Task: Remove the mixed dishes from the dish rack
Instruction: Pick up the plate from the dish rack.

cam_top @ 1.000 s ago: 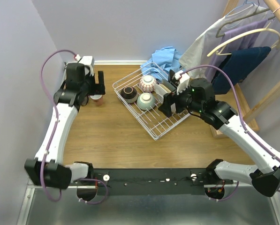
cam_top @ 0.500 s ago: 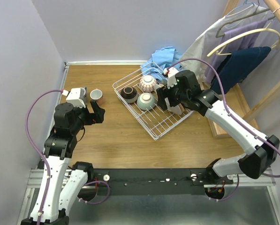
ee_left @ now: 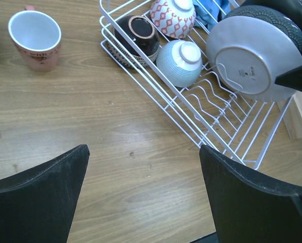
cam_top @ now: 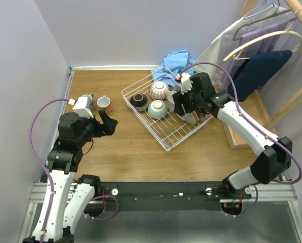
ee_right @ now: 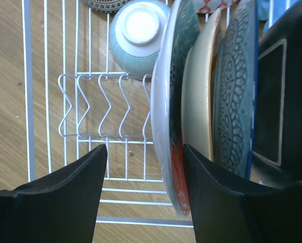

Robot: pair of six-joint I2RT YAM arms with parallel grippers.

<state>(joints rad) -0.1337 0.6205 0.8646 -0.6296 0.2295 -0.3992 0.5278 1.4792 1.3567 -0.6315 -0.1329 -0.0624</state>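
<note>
The white wire dish rack [cam_top: 173,136] holds a brown bowl [cam_top: 139,101], a pale green bowl [cam_top: 157,109], a pink patterned bowl [cam_top: 160,90] and several upright plates. My right gripper [ee_right: 145,197] is open over the rack [ee_right: 90,101]. Its fingers stand either side of the front grey-rimmed plate [ee_right: 165,91], with a cream plate [ee_right: 199,86], a teal patterned plate [ee_right: 235,86] and the black square plate [ee_right: 274,101] behind. My left gripper [ee_left: 143,197] is open and empty above bare table, left of the rack [ee_left: 221,131]. An orange-red cup [ee_left: 35,33] stands on the table.
A grey cup [cam_top: 88,99] stands beside the orange-red cup [cam_top: 104,104] at the table's far left. A blue cloth [cam_top: 177,61] lies behind the rack. A wooden clothes rack with hanging garments [cam_top: 262,61] stands at the right edge.
My left arm has drawn back toward the near side, leaving the orange-red cup standing on the table. My right gripper has moved in over the upright plates.
</note>
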